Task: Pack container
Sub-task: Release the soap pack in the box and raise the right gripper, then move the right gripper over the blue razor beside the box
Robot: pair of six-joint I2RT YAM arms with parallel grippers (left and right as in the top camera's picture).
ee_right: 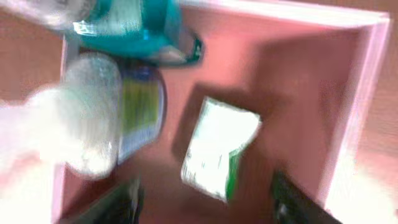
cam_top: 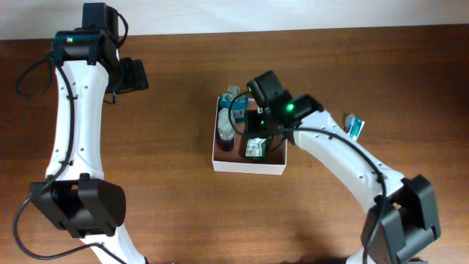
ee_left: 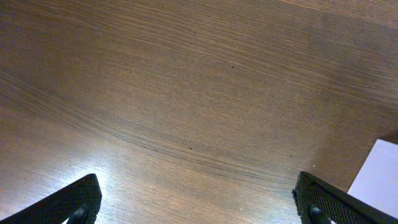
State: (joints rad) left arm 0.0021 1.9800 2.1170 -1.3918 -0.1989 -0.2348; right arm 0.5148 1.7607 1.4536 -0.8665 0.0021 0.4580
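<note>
Inside container (cam_top: 248,167), white-green packet (ee_right: 217,149), print blurred, right pincer (ee_right: 208,202) apparently parted above, left pincer (ee_left: 199,202) spread wide.

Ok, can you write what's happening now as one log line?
left gripper: open, over table | right gripper: open, above container | green-white packet: inside container

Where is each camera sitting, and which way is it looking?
Overhead: above the table, looking straight down; left arm, right arm and the container show.
Left wrist: on the left arm, facing bare wood; its black fingertips show in the bottom corners.
Right wrist: on the right arm, looking down into the container, blurry; its dark fingers show.
Shared: overhead and right wrist both see the white-and-green packet inside.
</note>
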